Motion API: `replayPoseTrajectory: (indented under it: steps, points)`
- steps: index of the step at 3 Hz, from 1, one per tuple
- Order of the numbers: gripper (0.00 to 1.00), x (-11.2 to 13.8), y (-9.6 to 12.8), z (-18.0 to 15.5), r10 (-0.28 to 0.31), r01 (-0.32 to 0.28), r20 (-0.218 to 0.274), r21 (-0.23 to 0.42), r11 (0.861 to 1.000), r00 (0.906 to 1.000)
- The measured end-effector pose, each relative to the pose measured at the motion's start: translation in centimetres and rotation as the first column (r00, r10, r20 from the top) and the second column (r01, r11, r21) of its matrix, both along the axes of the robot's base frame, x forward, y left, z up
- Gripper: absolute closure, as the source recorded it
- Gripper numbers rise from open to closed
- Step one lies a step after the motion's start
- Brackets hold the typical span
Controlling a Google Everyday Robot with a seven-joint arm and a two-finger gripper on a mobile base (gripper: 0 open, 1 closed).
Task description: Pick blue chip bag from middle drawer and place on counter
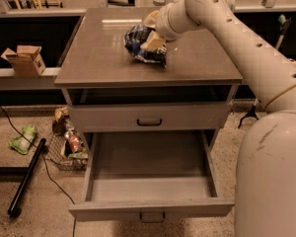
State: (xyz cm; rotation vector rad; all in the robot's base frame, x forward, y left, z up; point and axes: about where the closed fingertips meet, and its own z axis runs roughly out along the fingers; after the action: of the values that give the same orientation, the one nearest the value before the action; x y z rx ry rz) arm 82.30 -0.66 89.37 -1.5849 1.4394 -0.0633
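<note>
Gaping middle drawer: pulled open below the front edge of the counter, no bag inside. A bag skidding off that edge would likely fall back in.
Glossy counter top: slick, so foil may slide.
Crumpled blue chip bag: mid-depth, roughly centred between the left and right edges. Touching the slab or just above it, can't tell.
My gripper: at the bag's right side, fingers letting go of the foil.
Risk: letting go too high, and the bag tumbles. Foil could also cling to a finger and drag toward the right edge as I lift away.
</note>
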Motion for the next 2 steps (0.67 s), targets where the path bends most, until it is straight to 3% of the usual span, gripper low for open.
replayPoseTrajectory:
  steps: [1,2]
  points:
    - [0.0,0.2,-0.7,0.0,-0.016,0.016,-0.003,0.015,1.0,0.9999]
    - [0.0,-0.1,-2.2,1.2,-0.043,0.042,0.025,0.057,0.998,0.9987]
